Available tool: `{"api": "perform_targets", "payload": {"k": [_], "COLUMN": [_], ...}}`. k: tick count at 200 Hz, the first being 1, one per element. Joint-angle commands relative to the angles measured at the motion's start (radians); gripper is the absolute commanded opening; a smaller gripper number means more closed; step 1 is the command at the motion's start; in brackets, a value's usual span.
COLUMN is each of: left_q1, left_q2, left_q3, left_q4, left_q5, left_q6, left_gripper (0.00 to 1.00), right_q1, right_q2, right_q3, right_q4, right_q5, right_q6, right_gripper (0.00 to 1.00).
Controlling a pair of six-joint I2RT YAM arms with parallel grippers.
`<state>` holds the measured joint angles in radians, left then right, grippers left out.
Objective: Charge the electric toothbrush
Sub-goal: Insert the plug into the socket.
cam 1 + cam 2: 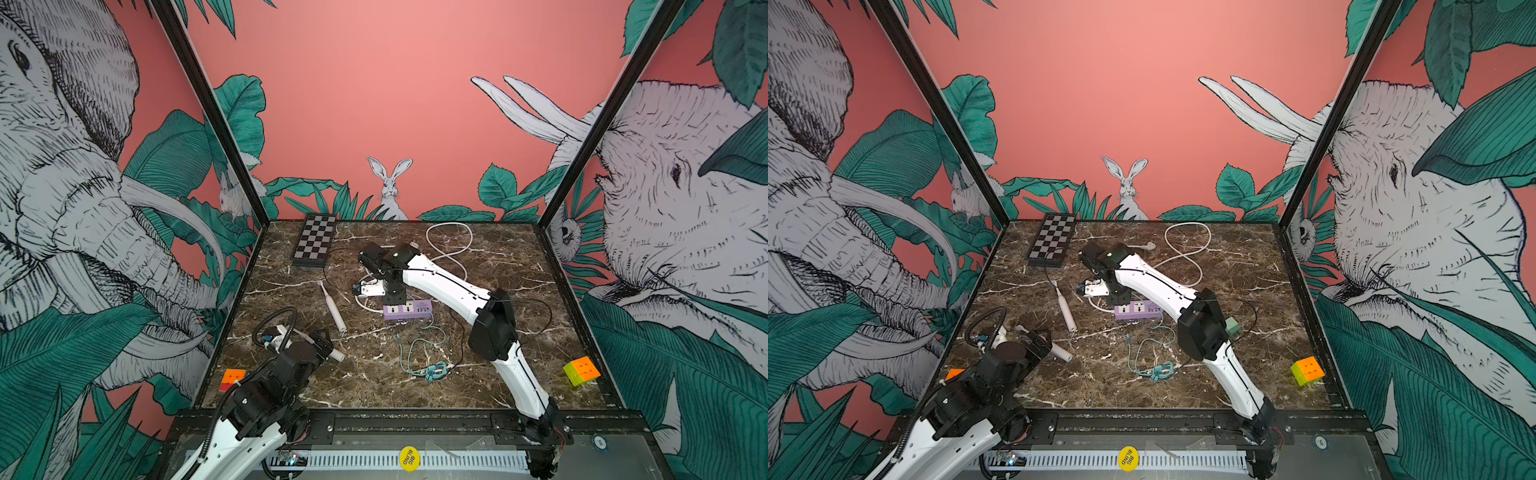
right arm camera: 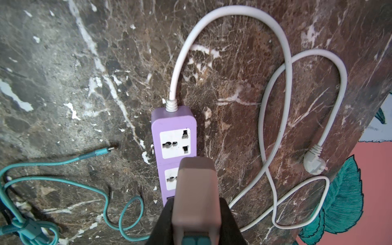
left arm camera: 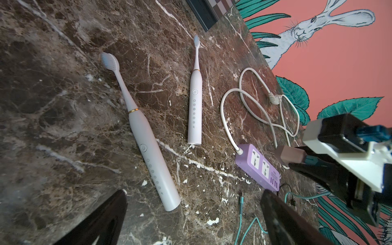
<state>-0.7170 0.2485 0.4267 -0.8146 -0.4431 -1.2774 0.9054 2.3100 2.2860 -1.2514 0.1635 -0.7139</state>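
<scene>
A marble-patterned table (image 1: 374,386) fills a booth papered in pink jungle scenes, with elephants and a rabbit looking on. At far left an orange puzzle cube (image 1: 232,377) rests by the edge, and a chessboard (image 1: 314,241) lies toward the back. The left claw (image 3: 194,195) hangs low with its jaws spread wide and holds nothing. The base end of the near toothbrush (image 3: 148,137) lies flat between them. The far toothbrush (image 3: 195,110) lies just beyond, bristles toward the back wall.

Either brush looks light, stiff and smooth, and round enough to roll or slip. The thick handle below the gold ring seems the place to grip, well clear of the thin neck.

At centre a teal cable (image 2: 63,163) sprawls limp, its metal tip (image 2: 110,148) free on the marble. It is floppy and probably best pinched right behind the tip. Beside it lies a purple power strip (image 2: 174,127). The right claw (image 2: 196,214) is clamped on a dusty-pink adapter (image 2: 196,186) poised over the strip's second socket; whether the two touch cannot be told. The strip's white cord (image 2: 233,9) loops away to a plug (image 2: 314,163) lying loose on the table. At far right sits a second puzzle cube (image 1: 582,371).

Hidden are the adapter's prongs, the brushes' charging ports and the strip's small ports behind the adapter. In both top views the left arm also covers most of the near toothbrush.
</scene>
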Motion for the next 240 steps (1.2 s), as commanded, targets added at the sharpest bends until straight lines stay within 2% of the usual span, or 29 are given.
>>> {"api": "perform_targets", "payload": {"k": [1,19,172,240], "left_q1": [0.003,0.003,0.004,0.004], "left_q2": [0.0,-0.003,0.002,0.0], "left_q3": [0.008,0.007,-0.017,-0.021], "left_q4": [-0.037,-0.041,-0.017,-0.015], "left_q5": [-0.026,-0.03,-0.032,-0.025], "left_q6": [0.009,0.009,-0.003,-0.007], "left_gripper": [0.99,0.99,0.99,0.99], "right_q1": [-0.01,-0.008,-0.031,-0.034], "right_q2": [0.036,0.05,0.134,0.115], "right_q3": [0.058,0.073,0.132,0.081], "right_q4": [-0.074,-0.092,-0.07,-0.084], "right_q5": [-0.03,-0.067,-0.112,-0.078], "right_q6": [-0.057,-0.07,-0.089,-0.094], "right_gripper": [0.0,0.0,0.0,0.0]}}
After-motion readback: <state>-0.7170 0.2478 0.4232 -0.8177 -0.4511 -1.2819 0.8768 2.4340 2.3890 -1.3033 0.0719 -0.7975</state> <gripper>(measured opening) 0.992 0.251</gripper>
